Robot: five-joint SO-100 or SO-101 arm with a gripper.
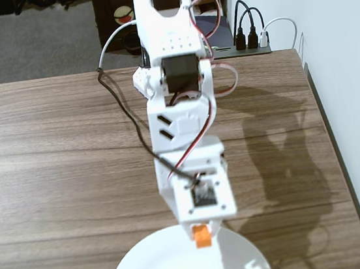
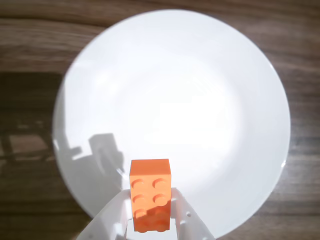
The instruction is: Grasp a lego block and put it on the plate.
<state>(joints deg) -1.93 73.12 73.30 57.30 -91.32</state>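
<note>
Wood tabletop (image 1: 51, 157), arm reaching out over it toward the camera in the fixed view. Plate (image 2: 170, 90) sits below the claw (image 2: 150, 215), white, glossy, empty. Claw is closed around the lego block (image 2: 150, 192), studs facing the wrist camera, block held above the plate's far part in the fixed view, seemingly not touching it.

Risks: release from height on a slick plate, so the block could bounce or skid off the rim. It hangs nearer the rim than the centre, which makes that likelier. The grip covers most of the block's length, but it may still tilt on opening.
</note>
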